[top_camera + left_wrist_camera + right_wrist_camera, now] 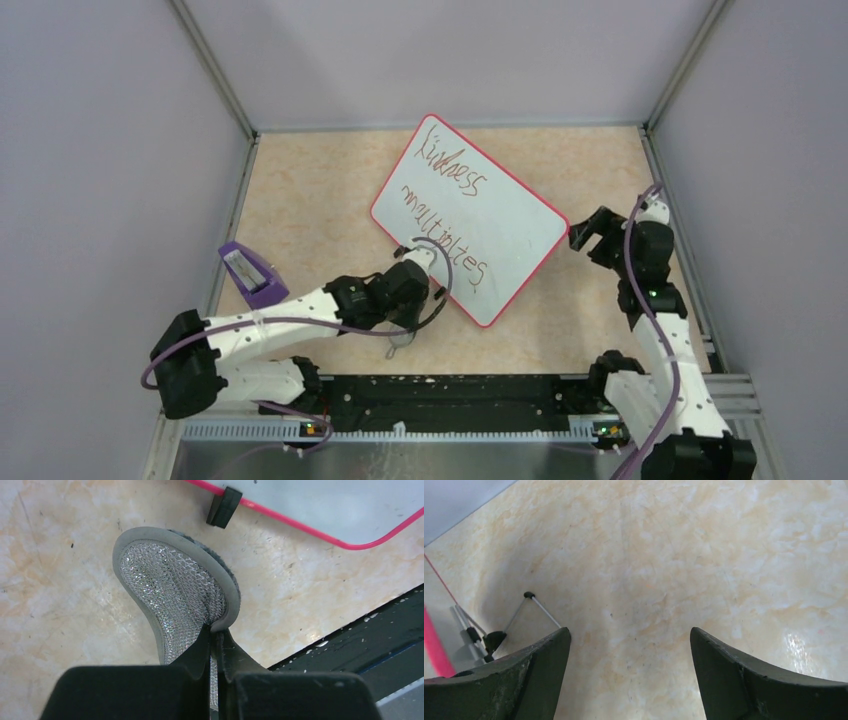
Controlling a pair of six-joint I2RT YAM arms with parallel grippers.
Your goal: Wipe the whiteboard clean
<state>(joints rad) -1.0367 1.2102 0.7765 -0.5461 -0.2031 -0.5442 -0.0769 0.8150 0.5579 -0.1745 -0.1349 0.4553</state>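
Board (pixel 500 215): both lines of writing (pixel 452 178) intact, nothing erased yet. Left gripper (pixel 214 639) closed on pad (pixel 175 592), just beside board edge. Right gripper (pixel 629 650) open, empty, over table (pixel 724 555).

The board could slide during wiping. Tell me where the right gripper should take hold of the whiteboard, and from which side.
Grip the whiteboard by its thin red-pink rim at the right corner, nearest the open right gripper. Come in low from the right, jaws straddling the edge: the board is propped up off the table, so its rim likely offers a bite.
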